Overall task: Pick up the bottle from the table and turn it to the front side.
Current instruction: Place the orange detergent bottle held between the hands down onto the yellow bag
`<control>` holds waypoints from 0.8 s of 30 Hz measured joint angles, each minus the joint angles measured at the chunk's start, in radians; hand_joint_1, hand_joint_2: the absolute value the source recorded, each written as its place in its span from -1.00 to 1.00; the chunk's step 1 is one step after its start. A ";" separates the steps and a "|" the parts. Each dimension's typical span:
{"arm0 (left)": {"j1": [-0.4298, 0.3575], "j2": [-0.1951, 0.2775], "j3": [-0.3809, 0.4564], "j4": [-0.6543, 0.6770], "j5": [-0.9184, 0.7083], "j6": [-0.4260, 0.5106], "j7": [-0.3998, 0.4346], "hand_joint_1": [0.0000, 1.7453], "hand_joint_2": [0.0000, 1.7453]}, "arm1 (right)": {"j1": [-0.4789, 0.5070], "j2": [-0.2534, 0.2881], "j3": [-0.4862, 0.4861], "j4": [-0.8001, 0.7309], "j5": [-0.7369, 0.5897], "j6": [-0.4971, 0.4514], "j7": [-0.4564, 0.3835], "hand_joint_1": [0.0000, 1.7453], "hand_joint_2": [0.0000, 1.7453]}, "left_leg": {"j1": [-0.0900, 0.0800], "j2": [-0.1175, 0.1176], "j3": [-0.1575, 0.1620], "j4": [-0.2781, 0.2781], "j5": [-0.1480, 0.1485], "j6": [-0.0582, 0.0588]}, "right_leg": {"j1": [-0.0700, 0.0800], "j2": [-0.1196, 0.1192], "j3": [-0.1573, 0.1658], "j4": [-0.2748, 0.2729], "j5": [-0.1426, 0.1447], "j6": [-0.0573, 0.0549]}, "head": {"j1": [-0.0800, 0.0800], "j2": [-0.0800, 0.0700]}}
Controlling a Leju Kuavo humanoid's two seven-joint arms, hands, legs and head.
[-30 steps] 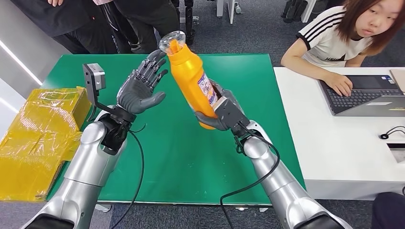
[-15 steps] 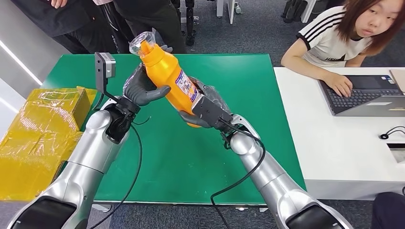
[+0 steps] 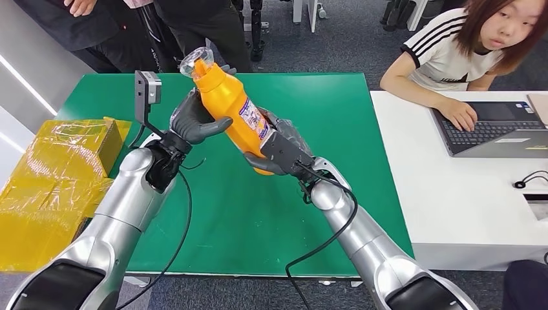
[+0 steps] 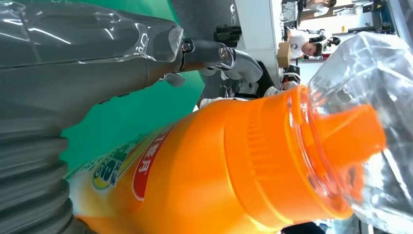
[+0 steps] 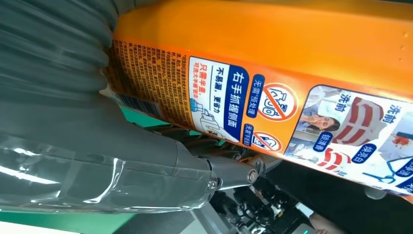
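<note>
One orange bottle at upper centre; two robot hands, left and right; one green table; one white desk at right; one laptop; one seated person, upper right.

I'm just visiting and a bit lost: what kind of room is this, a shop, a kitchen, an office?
Most likely an office or lab used for robot trials: a person works at a laptop on a white desk, beside a green table on grey carpet.
</note>
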 joint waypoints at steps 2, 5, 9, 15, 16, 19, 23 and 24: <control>0.003 -0.002 -0.003 0.000 0.036 -0.007 0.002 1.00 1.00 | -0.001 0.000 0.000 0.009 -0.001 -0.009 -0.002 1.00 1.00 | 0.000 0.000 0.000 0.000 0.000 0.000 | 0.000 0.000 0.000 0.000 0.000 0.000 | 0.000 0.000; 0.016 -0.010 -0.006 -0.006 0.130 -0.030 0.026 1.00 1.00 | -0.002 -0.001 0.000 0.023 -0.003 -0.024 -0.011 1.00 1.00 | 0.000 0.000 0.000 0.000 0.000 0.000 | 0.000 0.000 0.000 0.000 0.000 0.000 | 0.000 0.000; 0.041 -0.025 -0.006 -0.027 0.278 -0.048 0.074 1.00 1.00 | 0.000 -0.003 0.000 0.034 -0.002 -0.042 -0.028 1.00 1.00 | 0.000 0.001 0.000 0.000 0.000 0.000 | 0.000 0.001 -0.001 -0.001 0.000 0.000 | 0.000 0.000; 0.082 -0.042 -0.006 -0.075 0.389 -0.047 0.117 1.00 1.00 | 0.015 -0.010 -0.002 0.033 0.004 -0.057 -0.040 1.00 1.00 | 0.000 0.002 0.000 0.000 0.000 0.000 | 0.000 0.002 -0.001 -0.001 0.000 0.000 | 0.000 0.000; 0.089 -0.044 -0.007 -0.083 0.399 -0.046 0.123 1.00 1.00 | 0.020 -0.013 -0.002 0.032 0.005 -0.059 -0.042 1.00 1.00 | 0.000 0.002 0.001 0.000 0.000 0.000 | 0.000 0.002 -0.001 -0.001 0.000 0.000 | 0.000 0.000; 0.101 -0.048 -0.008 -0.099 0.403 -0.044 0.132 1.00 1.00 | 0.031 -0.017 -0.004 0.029 0.010 -0.069 -0.051 1.00 1.00 | 0.000 0.002 0.001 0.000 0.000 0.000 | 0.000 0.002 -0.001 -0.001 0.000 0.000 | 0.000 0.000; 0.103 -0.050 -0.019 -0.102 0.390 -0.044 0.126 1.00 1.00 | 0.035 -0.020 -0.006 0.029 0.016 -0.073 -0.057 0.85 1.00 | 0.000 0.003 0.001 0.000 0.000 0.000 | 0.000 0.003 -0.001 -0.001 0.000 0.000 | 0.000 0.000; 0.103 -0.051 -0.022 -0.102 0.387 -0.044 0.123 1.00 1.00 | 0.036 -0.022 -0.006 0.030 0.016 -0.074 -0.058 0.35 1.00 | 0.000 0.003 0.001 0.000 0.000 0.000 | 0.000 0.003 -0.001 -0.001 0.000 0.000 | 0.000 0.000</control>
